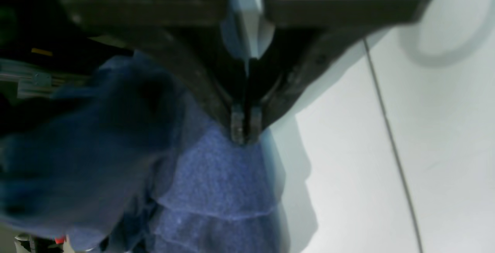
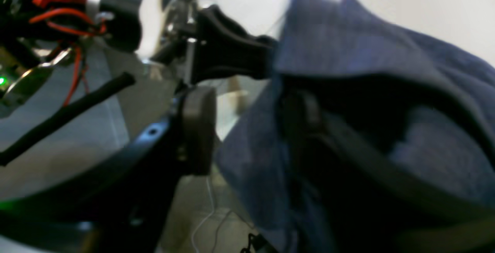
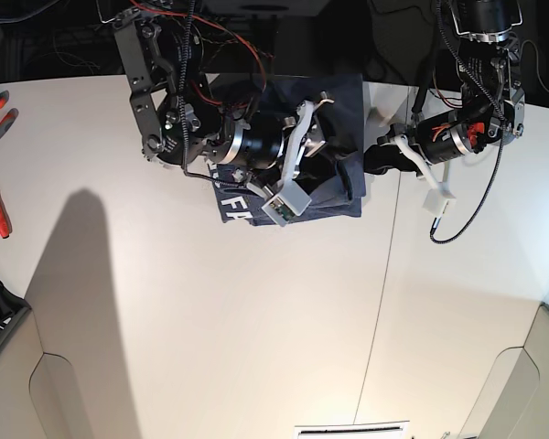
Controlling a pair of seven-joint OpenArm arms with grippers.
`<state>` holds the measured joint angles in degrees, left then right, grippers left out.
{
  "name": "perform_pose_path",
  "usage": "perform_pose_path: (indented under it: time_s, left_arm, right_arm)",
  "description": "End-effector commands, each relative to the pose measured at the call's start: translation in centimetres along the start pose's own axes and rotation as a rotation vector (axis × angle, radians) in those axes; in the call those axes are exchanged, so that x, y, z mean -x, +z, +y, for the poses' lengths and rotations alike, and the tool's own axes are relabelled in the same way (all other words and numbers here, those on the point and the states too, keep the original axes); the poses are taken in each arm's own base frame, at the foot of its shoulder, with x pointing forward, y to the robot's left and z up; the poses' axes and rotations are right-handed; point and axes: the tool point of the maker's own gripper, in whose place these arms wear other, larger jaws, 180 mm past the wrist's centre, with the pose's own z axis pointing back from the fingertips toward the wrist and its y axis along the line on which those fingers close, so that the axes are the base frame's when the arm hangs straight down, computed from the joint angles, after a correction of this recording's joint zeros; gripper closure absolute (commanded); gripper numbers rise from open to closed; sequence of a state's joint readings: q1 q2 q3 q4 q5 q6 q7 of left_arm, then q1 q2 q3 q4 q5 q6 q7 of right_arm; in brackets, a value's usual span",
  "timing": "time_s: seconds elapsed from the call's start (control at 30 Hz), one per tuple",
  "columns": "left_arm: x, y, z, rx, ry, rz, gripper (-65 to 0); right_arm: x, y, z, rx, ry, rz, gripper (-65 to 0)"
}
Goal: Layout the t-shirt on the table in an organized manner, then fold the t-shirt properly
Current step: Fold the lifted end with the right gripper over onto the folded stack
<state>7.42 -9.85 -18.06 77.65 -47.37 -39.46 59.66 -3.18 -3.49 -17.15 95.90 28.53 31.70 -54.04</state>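
**Shirt held up at the far edge of the table**

The shirt (image 3: 293, 151) hangs bunched at the far side of the table (image 3: 210, 311), gathered between the two arms rather than spread flat. White letters show on a lower fold facing the room.

The left gripper (image 1: 244, 131) has its fingers pressed together on an edge of the blue cloth; in its wrist view the fabric falls away below the tips in soft layered folds, with the white tabletop and its thin dark seam (image 1: 390, 141) off to one side. From the base view this arm reaches in from the right, its tip touching the shirt's edge.

The right gripper (image 2: 247, 129) stands spread. One finger (image 2: 197, 129) is bare and clear of the cloth; the other is draped in fabric, which hangs over and around it. The view is blurred, so I cannot tell if the cloth is caught on it or only lying over it.
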Motion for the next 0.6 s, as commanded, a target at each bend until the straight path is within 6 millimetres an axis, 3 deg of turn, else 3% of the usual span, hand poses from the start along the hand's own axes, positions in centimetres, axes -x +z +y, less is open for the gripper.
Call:
perform_pose_path:
  time_s: [0.0,0.23,0.33,0.4,0.5,0.57]
  left_arm:
    - [-1.6,0.4,-0.4,0.014,-0.024,-0.048,0.0]
    - [-1.6,0.4,-0.3,0.014,-0.024,-0.048,0.0]
    - [-1.6,0.4,-0.3,0.014,-0.024,-0.049,0.0]
    - [-1.7,0.4,-0.4,0.014,-0.024,-0.049,0.0]
    - [-1.6,0.4,-0.3,0.013,-0.024,-0.048,0.0]
    - [-1.6,0.4,-0.3,0.014,-0.024,-0.048,0.0]
  right_arm:
    - [-1.8,0.1,1.1,-0.039,0.014,-0.062,-29.9]
    - [-3.5,-0.2,5.6,-0.239,-0.038,-0.135,-29.9]
    - [-4.0,-0.1,6.3,-0.268,-0.041,-0.155,-29.3]
    - [-4.3,-0.1,5.8,-0.243,-0.032,-0.16,-22.9]
    - [-5.1,0.4,3.1,-0.125,0.034,-0.149,0.0]
    - [-5.6,1.5,0.3,-0.004,0.053,-0.134,0.0]
